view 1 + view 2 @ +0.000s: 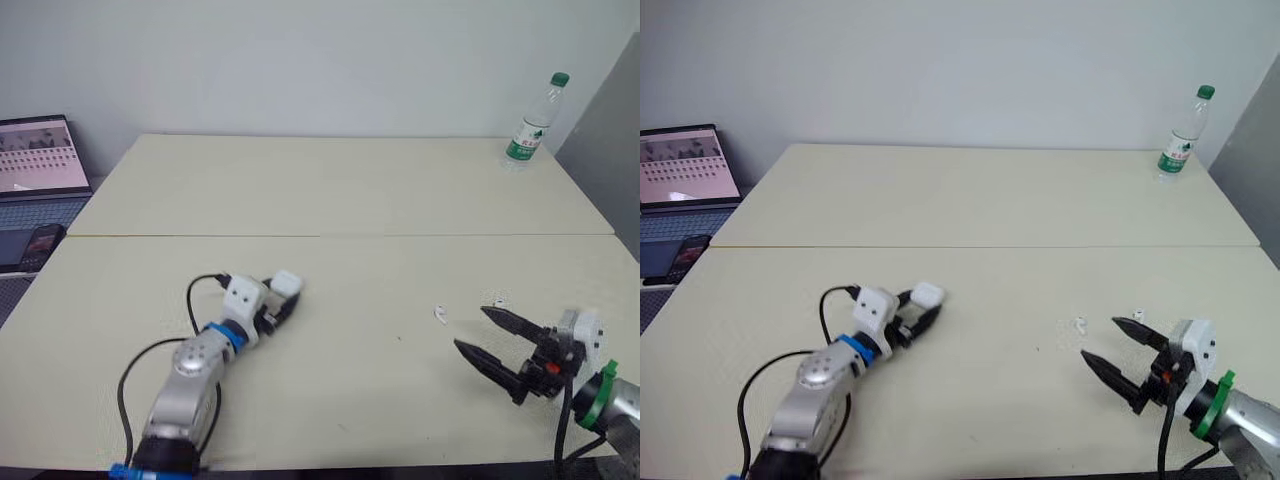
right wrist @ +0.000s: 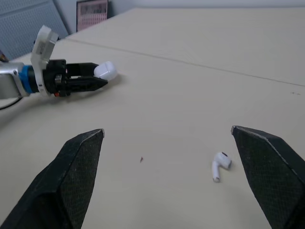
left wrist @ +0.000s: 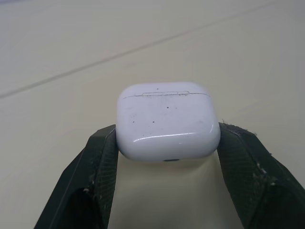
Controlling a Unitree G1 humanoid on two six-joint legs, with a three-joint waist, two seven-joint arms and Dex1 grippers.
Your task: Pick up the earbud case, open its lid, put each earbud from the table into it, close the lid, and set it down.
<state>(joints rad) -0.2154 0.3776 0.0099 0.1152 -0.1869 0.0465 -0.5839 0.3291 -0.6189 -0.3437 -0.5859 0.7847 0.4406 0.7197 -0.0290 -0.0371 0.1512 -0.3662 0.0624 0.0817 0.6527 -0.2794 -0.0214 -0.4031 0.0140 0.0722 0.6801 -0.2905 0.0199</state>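
The left end effector (image 1: 282, 300) is clamped on the earbud case (image 3: 167, 125), its two black fingers (image 3: 102, 157) pressing the case's opposite sides. The white case has its lid down, with the lid seam showing as a thin line near its far edge. Whether the case rests on the worktop (image 1: 330, 190) or hangs just above it cannot be told. It sits over the near left part of the worktop, with a black cable looping along the arm behind it. The right end effector (image 1: 470, 328) hovers low over the near right part of the worktop with its fingers spread wide apart, holding nothing and pointing towards the middle. One earbud (image 1: 440, 314) lies on the worktop just ahead of those fingertips, white and lying on its side. A second earbud (image 1: 497, 301) lies just beside the farther finger, apart from the first. Both earbuds are well apart from the case. A seam runs across the worktop beyond both arms. At the far right corner stands a water bottle (image 1: 535, 122) with a green cap and label, upright. Off the worktop's left edge is an open laptop (image 1: 40, 160) with its screen lit.
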